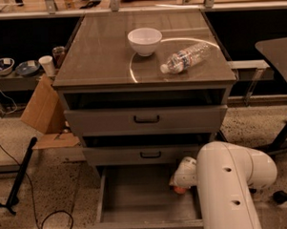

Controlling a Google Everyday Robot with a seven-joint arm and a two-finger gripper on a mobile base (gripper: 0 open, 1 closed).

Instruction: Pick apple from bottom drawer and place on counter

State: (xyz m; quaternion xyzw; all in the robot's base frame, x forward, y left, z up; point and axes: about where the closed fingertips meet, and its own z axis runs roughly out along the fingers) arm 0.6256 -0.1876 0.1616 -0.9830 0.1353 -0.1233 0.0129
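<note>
The bottom drawer (137,193) of the grey cabinet is pulled open and shows a plain grey interior. My white arm comes in from the lower right and reaches down into the drawer's right side. The gripper (178,184) sits at the end of the white wrist, low inside the drawer. A small patch of the orange-red apple (179,190) shows right under it, and the wrist hides the rest of the fruit. The counter (98,51) is the glossy grey-brown top with a light arc mark.
A white bowl (144,41) and a plastic water bottle (185,58) lying on its side are on the counter. The two upper drawers (146,119) stand slightly ajar. Cardboard (42,111) leans at the left. A black stand leg and cable (22,176) lie on the floor.
</note>
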